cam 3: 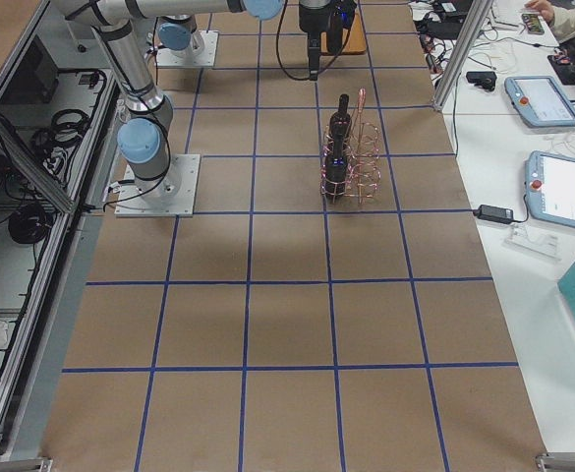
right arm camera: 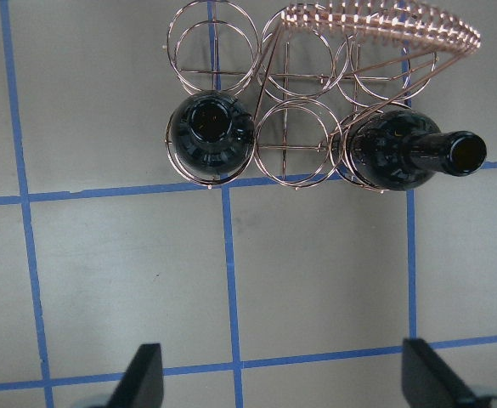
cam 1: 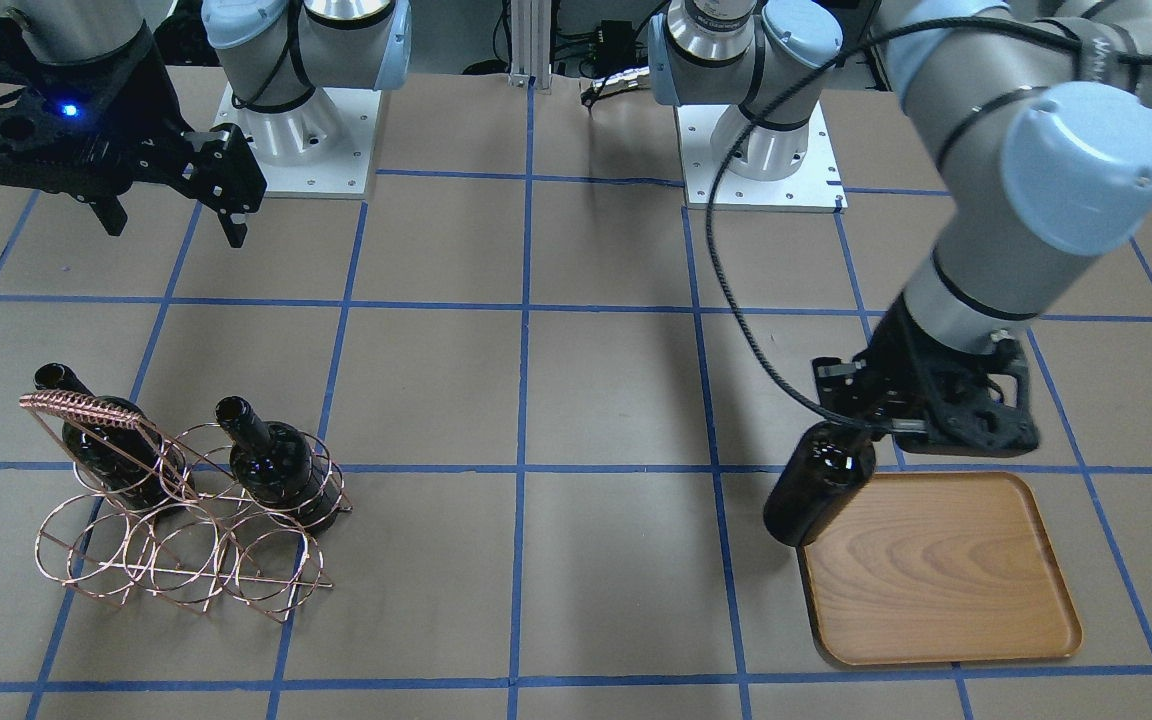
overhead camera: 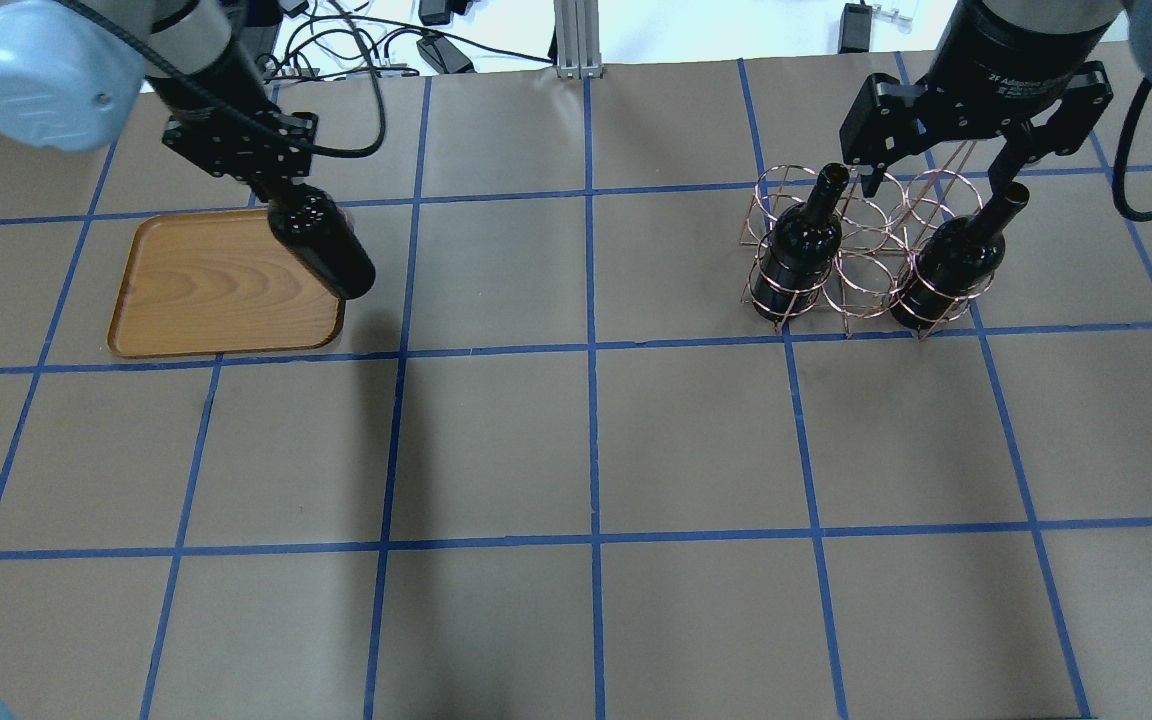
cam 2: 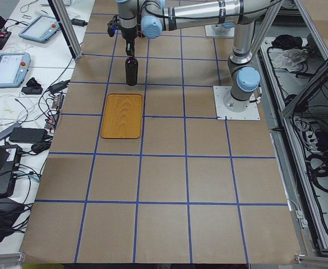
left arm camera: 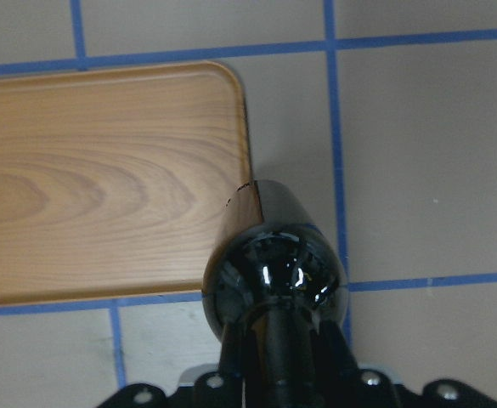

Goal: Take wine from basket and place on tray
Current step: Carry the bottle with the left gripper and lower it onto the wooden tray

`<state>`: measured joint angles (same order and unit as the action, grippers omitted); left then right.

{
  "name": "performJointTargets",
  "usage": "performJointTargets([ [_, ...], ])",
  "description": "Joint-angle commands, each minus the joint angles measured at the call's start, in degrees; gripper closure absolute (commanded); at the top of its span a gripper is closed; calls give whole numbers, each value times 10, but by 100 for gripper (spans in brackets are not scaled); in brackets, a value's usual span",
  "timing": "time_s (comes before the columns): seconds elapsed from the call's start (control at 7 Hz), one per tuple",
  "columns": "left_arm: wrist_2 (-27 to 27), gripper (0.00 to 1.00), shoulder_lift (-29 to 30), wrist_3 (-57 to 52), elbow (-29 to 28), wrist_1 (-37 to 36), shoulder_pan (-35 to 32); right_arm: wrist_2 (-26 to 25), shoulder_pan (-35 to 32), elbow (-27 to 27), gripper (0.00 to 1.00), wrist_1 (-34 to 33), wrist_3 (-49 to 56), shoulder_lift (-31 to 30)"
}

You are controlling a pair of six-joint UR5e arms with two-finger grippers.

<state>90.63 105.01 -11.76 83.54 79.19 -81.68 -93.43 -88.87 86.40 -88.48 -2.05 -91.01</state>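
My left gripper is shut on the neck of a dark wine bottle and holds it upright. In the left wrist view the bottle hangs over the right edge of the wooden tray. The tray holds nothing. The copper wire basket stands on the far side of the table with two more bottles in it. My right gripper is open and empty, high above and behind the basket.
The two arm bases stand on white plates at the robot's side of the table. A black cable hangs from the left arm. Blue tape lines grid the brown table. Benches with tablets flank the far edge.
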Motion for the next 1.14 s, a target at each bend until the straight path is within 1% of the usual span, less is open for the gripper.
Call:
performJointTargets([
  [0.0,1,99,21,-85,0,-30,87,0,-1,0,0,0,-1,0],
  [0.29,1,99,21,-88,-1,-36,111,1,-1,0,0,-2,-3,0],
  [0.43,1,97,22,-88,1,-66,114,1,-1,1,0,-3,-3,0],
  [0.57,1,90,24,-88,5,-66,122,1,0,0,0,-5,-2,0],
  [0.71,0,87,25,-89,7,-69,123,0,0,0,0,-3,-1,0],
  [0.86,-4,74,26,-89,8,-69,123,0,0,0,0,-4,-1,0],
  [1.0,-5,28,26,-88,11,-69,123,0,0,0,0,-3,-1,0],
])
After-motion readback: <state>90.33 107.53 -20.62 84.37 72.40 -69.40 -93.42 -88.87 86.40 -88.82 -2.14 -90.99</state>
